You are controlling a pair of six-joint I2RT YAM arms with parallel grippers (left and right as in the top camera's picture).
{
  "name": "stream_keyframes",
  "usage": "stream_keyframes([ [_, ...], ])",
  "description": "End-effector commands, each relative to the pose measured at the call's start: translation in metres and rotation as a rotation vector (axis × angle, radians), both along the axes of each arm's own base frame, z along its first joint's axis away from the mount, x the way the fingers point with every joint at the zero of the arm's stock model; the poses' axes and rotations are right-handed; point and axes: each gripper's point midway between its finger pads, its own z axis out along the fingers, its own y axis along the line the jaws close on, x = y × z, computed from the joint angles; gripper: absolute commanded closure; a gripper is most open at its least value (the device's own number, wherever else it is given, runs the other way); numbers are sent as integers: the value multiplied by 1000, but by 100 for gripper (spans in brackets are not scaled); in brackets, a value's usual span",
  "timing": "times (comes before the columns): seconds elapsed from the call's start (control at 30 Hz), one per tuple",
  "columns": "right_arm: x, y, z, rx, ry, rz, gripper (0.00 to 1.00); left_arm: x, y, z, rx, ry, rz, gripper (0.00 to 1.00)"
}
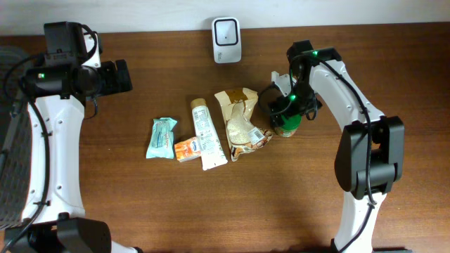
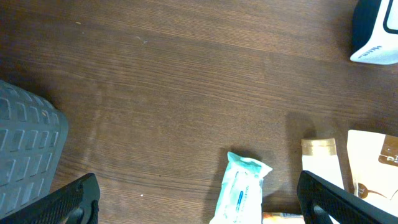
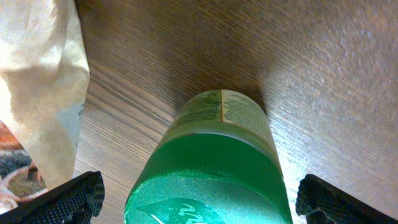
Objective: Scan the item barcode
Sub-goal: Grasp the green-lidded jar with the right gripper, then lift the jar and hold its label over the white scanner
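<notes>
Two wide-open claws: left claw [image 2: 199, 202] far left of scanner [image 1: 226, 40]; right claw [image 3: 202, 199] straddling green bottle [image 3: 217, 155], no contact. Probably rigid, light, slick: pinch mid-body.

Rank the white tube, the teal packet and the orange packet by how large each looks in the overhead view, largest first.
1. White tube
2. Teal packet
3. Orange packet
All three lie flat at about the same depth, so nearness barely affects the order.
</notes>
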Motion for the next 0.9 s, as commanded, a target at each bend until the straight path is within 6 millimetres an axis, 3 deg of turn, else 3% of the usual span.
stream_keyframes([
  [0.0, 3, 9, 10, -9, 52, -447, 2, 0, -1, 3, 6, -6, -19, 1],
  [0.03, 1, 14, 9, -30, 66, -558, 2, 0, -1, 3, 5, -6, -19, 1],
  [0.1, 2, 19, 7, -52, 45, -550, 2, 0, -1, 3, 5, -6, -20, 1],
  [0.17, 4, 2, 1, -150, 5, -594, 2, 0, -1, 3, 5, -6, -20, 1],
  [0.33, 4, 0, 1, -162, 4, -589, 23, 0, -1, 3, 6, -6, -19, 1],
  [0.47, -3, 12, 2, -95, 50, -539, 31, 0, -1, 3, 6, -6, -19, 1],
  [0.6, -5, 2, 6, -102, 68, -560, 42, 0, -1, 3, 6, -6, -19, 1],
  [0.67, -1, 6, 19, -30, 74, -518, 46, 0, -1, 3, 5, -6, -19, 1],
  [0.73, 4, 22, 48, 176, 53, -394, 46, 0, -1, 3, 5, -6, -19, 1],
  [0.8, 9, 30, 83, 365, 1, -300, 46, 0, -1, 3, 6, -6, -19, 1],
  [0.87, 9, 43, 141, 649, -101, -156, 46, 0, -1, 3, 6, -6, -19, 1],
])
